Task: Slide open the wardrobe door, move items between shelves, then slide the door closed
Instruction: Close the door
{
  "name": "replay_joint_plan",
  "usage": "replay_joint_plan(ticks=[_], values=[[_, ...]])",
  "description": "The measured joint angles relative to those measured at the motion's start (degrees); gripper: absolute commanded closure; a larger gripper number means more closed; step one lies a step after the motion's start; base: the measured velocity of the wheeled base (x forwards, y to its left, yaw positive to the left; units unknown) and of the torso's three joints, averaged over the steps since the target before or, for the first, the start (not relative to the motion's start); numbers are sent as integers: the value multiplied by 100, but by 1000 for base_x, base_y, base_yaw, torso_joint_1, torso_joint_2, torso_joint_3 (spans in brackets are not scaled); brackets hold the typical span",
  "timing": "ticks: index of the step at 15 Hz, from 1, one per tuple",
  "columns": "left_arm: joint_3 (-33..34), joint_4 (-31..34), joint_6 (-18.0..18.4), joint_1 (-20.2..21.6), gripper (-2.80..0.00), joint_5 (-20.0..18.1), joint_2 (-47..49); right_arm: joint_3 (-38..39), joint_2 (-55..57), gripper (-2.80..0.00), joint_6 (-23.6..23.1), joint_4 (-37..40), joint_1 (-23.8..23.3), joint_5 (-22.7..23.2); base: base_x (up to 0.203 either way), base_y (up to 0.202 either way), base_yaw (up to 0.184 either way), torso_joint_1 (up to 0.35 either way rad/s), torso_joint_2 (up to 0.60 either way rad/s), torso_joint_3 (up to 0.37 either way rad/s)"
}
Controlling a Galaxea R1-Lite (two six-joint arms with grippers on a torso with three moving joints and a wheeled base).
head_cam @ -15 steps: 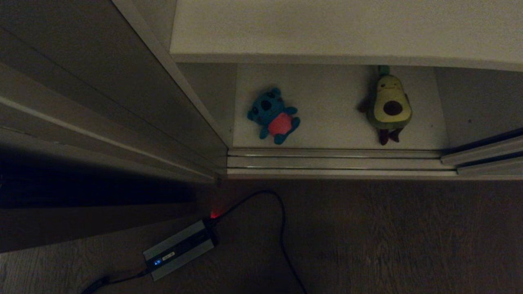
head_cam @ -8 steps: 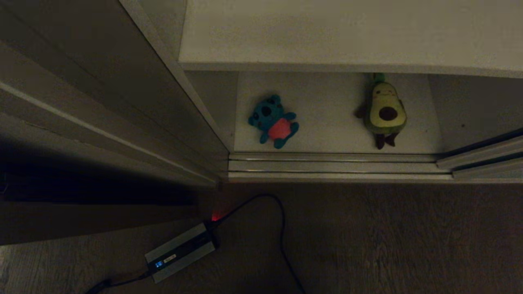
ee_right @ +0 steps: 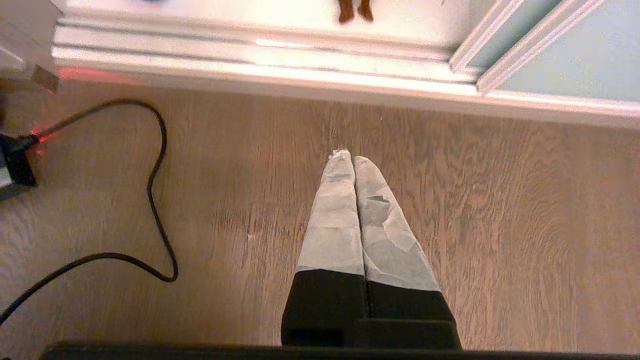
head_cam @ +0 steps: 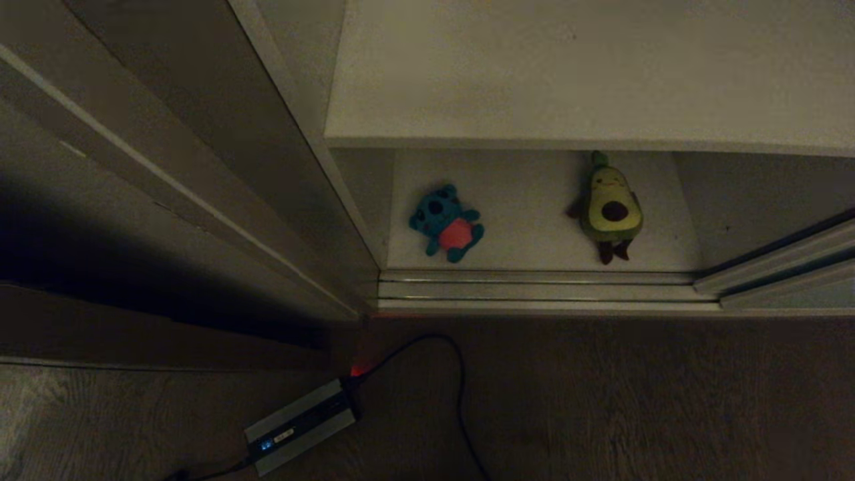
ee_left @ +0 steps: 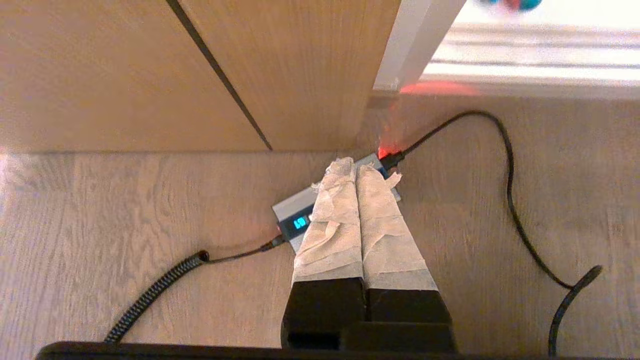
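Below, I see: teal monster (head_cam: 445,223) at 9 o'clock of avocado (head_cam: 609,212) | lower shelf (head_cam: 534,234) | left gripper (ee_left: 356,166), right gripper (ee_right: 348,157) clenched, empty

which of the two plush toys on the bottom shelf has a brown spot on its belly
The green avocado toy, lying on the right of the bottom shelf. The teal monster toy to its left has a red-pink belly instead.

Dim room — wood-grain floor (head_cam: 634,401), brown side boards (ee_left: 150,65).

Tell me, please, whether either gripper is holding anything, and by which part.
Nothing is held. The left gripper and right gripper have their fingers shut on nothing, above the floor.
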State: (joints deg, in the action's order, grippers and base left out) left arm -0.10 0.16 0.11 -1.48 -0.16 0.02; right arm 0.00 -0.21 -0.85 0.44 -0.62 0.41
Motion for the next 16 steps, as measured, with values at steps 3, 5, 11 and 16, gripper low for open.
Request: replay_joint_plan(ticks=[3, 5, 11, 16], values=[[0, 1, 0, 2, 0, -1, 0, 0, 2, 0, 1, 0, 0, 0, 0, 0, 0, 1, 1, 199], [0, 2, -4, 2, 0, -2, 0, 0, 2, 0, 0, 0, 0, 0, 0, 0, 0, 0, 1, 206], [0, -8, -16, 2, 0, 2, -2, 0, 5, 0, 1, 2, 0, 0, 0, 0, 0, 3, 3, 203], [0, -13, -35, 2, 0, 6, -2, 0, 5, 0, 0, 0, 0, 0, 0, 0, 0, 5, 2, 197]])
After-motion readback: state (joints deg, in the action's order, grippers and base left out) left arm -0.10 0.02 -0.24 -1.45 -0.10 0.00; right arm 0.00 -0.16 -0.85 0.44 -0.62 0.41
